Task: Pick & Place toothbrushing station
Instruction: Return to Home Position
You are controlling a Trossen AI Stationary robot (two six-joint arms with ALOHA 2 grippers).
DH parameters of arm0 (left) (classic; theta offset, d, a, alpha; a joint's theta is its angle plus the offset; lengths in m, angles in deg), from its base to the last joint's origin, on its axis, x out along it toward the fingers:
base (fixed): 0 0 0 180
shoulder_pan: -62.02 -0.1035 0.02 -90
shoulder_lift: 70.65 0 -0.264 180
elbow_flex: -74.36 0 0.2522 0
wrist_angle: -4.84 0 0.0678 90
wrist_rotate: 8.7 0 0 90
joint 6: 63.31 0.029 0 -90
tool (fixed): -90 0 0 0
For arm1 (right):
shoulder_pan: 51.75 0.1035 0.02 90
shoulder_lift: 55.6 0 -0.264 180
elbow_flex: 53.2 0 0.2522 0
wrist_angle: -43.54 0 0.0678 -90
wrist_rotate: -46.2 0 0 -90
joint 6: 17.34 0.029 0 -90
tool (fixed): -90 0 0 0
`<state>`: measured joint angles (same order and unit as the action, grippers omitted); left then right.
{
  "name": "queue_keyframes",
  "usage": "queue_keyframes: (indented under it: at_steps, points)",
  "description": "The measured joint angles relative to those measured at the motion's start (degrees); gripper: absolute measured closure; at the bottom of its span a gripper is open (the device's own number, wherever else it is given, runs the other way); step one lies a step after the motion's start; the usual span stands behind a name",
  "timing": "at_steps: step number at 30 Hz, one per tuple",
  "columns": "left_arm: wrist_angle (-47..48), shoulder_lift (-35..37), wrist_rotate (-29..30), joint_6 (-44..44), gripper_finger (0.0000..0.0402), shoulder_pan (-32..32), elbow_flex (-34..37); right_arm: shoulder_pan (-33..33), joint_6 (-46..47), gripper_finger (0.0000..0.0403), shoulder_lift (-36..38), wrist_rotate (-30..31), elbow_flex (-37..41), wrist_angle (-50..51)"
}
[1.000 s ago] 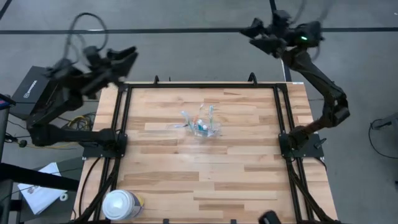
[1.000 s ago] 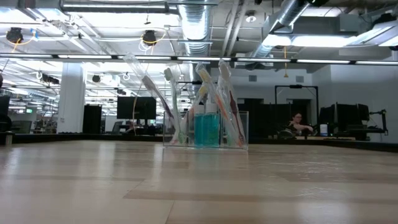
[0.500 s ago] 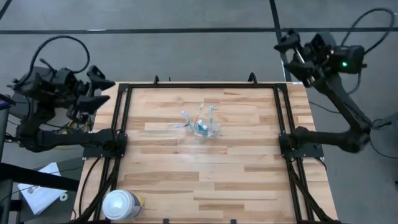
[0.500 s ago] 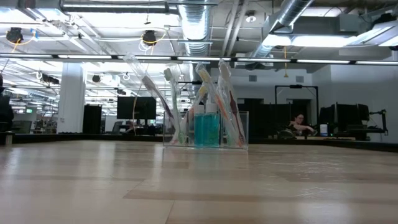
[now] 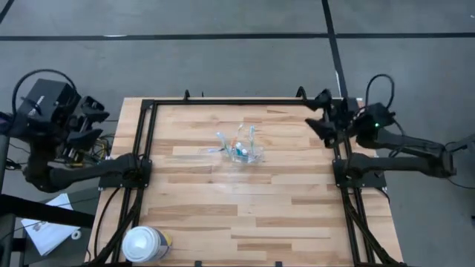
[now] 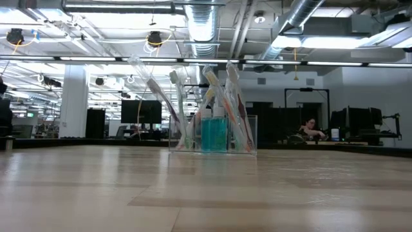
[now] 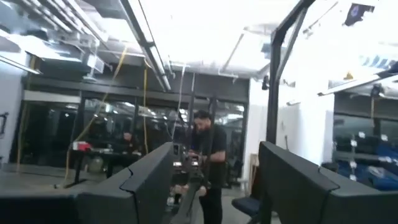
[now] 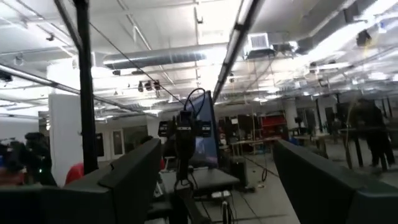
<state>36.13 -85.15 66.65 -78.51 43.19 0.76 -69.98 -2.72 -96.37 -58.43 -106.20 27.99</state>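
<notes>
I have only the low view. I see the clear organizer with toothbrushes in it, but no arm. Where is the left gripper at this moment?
Observer: The left gripper is just outside the left edge of the table, open and empty.
Operator: And the right one?
Observer: The right gripper is over the table's right side, toward the top of the high view, open, apart from the organizer.
Operator: Is anything else on the table?
Observer: Yes, a white canister stands at the bottom corner on the left arm's side.

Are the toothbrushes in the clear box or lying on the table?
In. The toothbrushes stand leaning inside the clear box; none lie on the table.
</notes>
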Motion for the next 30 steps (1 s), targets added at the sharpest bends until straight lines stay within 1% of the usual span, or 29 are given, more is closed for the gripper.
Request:
queue_keyframes:
  at_steps: [4, 7, 8, 9, 11, 13, 15, 19, 22, 24, 27, 30]
  points:
    - [0.1, 7.8, 0.7, -0.4, 0.0172, 0.0, 6.0, 3.1, -0.1, 0.0101, 1.8, 3.7, 4.8, 1.1]
    - [0.2, 13.3, 0.5, -0.3, 0.0171, 0.0, 9.6, 3.7, -0.1, 0.0101, 4.5, 4.3, 6.8, 1.5]
    - [0.5, 14.2, 0.3, -0.3, 0.017, 0.0, 10.5, 3.9, -0.1, 0.0101, 5.9, 4.3, 8.0, 3.1]
    - [0.0, 14.2, 0.2, -0.5, 0.0169, 0.0, 11.0, 4.1, 0.0, 0.0101, 7.2, 4.6, 9.2, 4.5]
    - [7.9, 14.1, -0.6, -0.5, 0.017, 0.0, 10.0, 4.0, 0.3, 0.0101, 10.5, 6.0, 12.0, 5.4]
    - [7.8, 13.2, 0.0, -0.2, 0.0171, 0.0, 9.1, 4.3, 0.5, 0.0101, 14.1, 6.4, 15.1, 4.6]
    - [9.9, 14.1, 1.1, -0.1, 0.0173, 0.0, 10.1, 4.9, 0.3, 0.0101, 18.7, 7.0, 18.3, 2.4]
    - [8.6, 14.2, 1.4, 1.3, 0.0173, -0.4, 10.4, 6.3, 0.4, 0.0101, 26.9, 7.3, 23.6, 1.5]
    - [9.3, 14.3, 1.5, 1.6, 0.0174, -1.0, 12.6, 7.3, 0.4, 0.0101, 32.0, 7.6, 28.1, 1.5]
    - [9.8, 14.3, 1.6, 1.6, 0.0174, -1.6, 14.5, 7.9, 0.4, 0.0101, 35.6, 9.4, 31.1, 1.0]
    - [8.1, 14.4, 2.1, 1.5, 0.0172, -1.9, 17.7, 8.7, 0.9, 0.0101, 40.2, 12.8, 35.4, 0.3]
    - [4.4, 14.4, 3.0, 1.3, 0.017, -1.9, 21.8, 9.3, 1.9, 0.0101, 40.5, 14.2, 38.2, -2.7]
